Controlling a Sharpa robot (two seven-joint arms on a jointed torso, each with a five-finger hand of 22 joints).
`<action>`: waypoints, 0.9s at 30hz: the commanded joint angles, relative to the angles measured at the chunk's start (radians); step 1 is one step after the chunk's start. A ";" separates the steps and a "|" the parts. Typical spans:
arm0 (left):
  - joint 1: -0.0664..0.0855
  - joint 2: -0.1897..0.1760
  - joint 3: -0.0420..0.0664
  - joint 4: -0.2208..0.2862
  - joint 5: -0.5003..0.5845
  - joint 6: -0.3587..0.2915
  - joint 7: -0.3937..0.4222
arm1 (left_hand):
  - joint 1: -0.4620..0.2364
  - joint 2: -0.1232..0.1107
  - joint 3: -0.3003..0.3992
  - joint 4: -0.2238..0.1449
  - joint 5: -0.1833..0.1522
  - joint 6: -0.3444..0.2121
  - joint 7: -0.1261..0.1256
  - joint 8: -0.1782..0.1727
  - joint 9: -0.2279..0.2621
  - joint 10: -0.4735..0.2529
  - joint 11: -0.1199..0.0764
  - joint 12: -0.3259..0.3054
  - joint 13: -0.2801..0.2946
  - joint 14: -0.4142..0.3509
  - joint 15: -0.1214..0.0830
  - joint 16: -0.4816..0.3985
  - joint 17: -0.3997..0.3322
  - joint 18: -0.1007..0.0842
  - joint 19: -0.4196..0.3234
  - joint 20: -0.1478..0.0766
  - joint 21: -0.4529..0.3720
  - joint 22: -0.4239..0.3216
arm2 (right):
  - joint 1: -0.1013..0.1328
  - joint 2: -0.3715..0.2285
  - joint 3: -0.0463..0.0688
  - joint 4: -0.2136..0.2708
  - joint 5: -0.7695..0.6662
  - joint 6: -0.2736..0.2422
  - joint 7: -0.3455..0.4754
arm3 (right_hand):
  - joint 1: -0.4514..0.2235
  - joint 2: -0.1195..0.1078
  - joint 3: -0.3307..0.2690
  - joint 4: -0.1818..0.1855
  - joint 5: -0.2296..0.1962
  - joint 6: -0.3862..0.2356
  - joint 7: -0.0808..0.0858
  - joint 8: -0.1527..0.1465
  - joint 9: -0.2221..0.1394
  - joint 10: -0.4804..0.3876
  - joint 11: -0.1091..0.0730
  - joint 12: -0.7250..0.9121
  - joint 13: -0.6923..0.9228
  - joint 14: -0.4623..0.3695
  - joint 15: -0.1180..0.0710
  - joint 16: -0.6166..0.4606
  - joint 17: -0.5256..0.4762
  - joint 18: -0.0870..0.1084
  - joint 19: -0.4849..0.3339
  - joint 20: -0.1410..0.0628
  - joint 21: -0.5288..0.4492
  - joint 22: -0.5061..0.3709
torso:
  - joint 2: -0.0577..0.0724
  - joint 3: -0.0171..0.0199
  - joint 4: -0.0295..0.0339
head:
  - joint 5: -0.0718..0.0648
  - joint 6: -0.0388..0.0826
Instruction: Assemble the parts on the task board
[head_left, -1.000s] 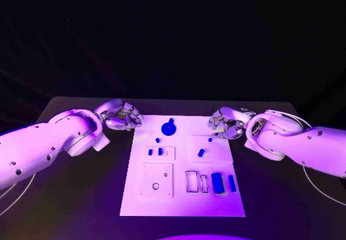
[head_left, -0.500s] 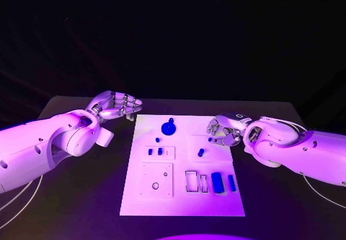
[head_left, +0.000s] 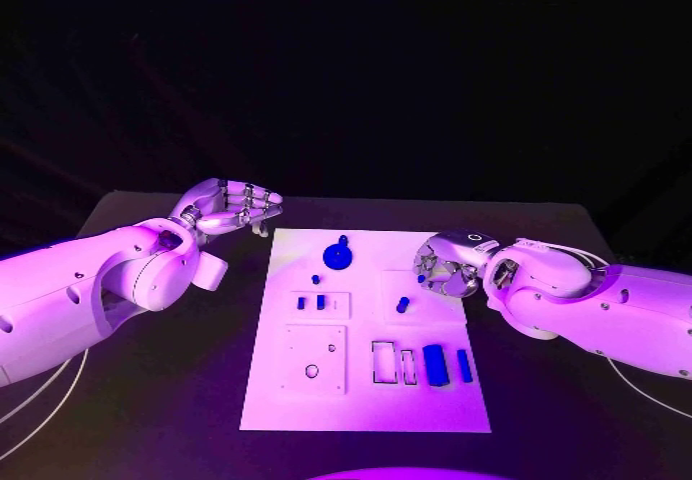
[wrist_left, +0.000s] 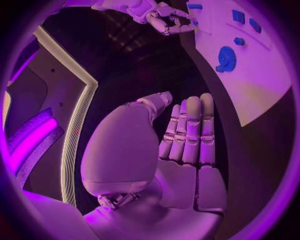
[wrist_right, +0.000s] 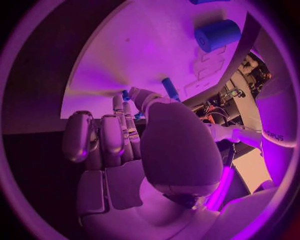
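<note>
Assembly looks barely begun, operator, judging from how the pieces lie: you have the task board (head_left: 368, 400) in the middle of the head view with its blue parts scattered and several slots bare. A round gear (head_left: 338, 258) sits near the board's upper middle, two small blue pegs (head_left: 310, 302) stand in the block at centre left, a short blue pin (head_left: 404, 305) lies at centre right, and two blue bars (head_left: 434, 366) rest at lower right beside an unfilled rectangular frame (head_left: 384, 362). The plate at lower left (head_left: 315, 362) shows holes with nothing in them. Your left hand (head_left: 231, 210) hovers off the board's upper-left corner above the black table (head_left: 159, 400); the left wrist view shows its fingers (wrist_left: 187, 130) straight and side by side, holding nothing. Your right hand (head_left: 450, 266) sits at the board's right edge, centre right of the frame, fingers curled inward; in the right wrist view a fingertip (wrist_right: 140, 95) lies close to a small blue peg (wrist_right: 170, 88), but you cannot tell whether it grips anything. Nearly every fitting step appears left to do.
</note>
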 joint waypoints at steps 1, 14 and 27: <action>0.001 0.000 0.001 0.003 0.019 -0.002 0.024 | 0.003 0.004 0.006 -0.002 0.001 0.004 0.005 0.001 0.001 -0.003 0.006 0.000 -0.002 -0.002 0.001 -0.004 -0.001 0.014 0.003 0.003 -0.004 -0.001 | -0.003 0.005 0.000 -0.005 -0.033 0.023 -0.017 | -0.001 0.010 0.012 -0.003 -0.003 0.008 0.000 0.006 0.002 0.009 -0.001 0.000 0.001 0.040 -0.006 0.010 0.004 -0.012 0.011 -0.001 0.012 0.031 | 0.000 0.0007 -0.0002 | 0.001 0.000; 0.001 -0.001 0.001 0.006 0.013 -0.003 0.021 | 0.004 0.004 0.005 -0.004 0.001 0.003 0.008 0.000 0.001 -0.008 0.008 -0.002 -0.003 -0.004 0.002 -0.008 -0.004 0.014 0.002 0.003 -0.007 -0.002 | -0.019 0.028 0.000 -0.025 -0.044 0.026 -0.024 | -0.008 0.015 0.042 -0.013 0.000 0.015 -0.002 0.012 0.012 0.022 -0.003 -0.004 0.003 0.044 -0.008 0.043 0.026 -0.021 0.030 0.000 0.057 0.067 | 0.001 0.0010 -0.0008 | 0.001 -0.006; 0.001 0.001 0.001 0.008 0.004 0.013 0.019 | 0.004 0.003 0.002 -0.005 0.000 0.003 0.009 -0.001 0.001 -0.014 0.010 -0.003 -0.004 0.000 0.003 -0.005 -0.004 0.014 0.006 0.004 -0.006 -0.002 | -0.026 0.034 0.000 -0.025 -0.061 0.032 -0.034 | 0.014 0.061 0.104 -0.101 0.016 0.066 -0.020 0.063 0.067 0.100 -0.029 0.002 0.031 0.047 -0.032 0.099 0.057 -0.037 0.066 -0.015 0.141 0.135 | 0.001 0.0001 0.0001 | -0.002 -0.010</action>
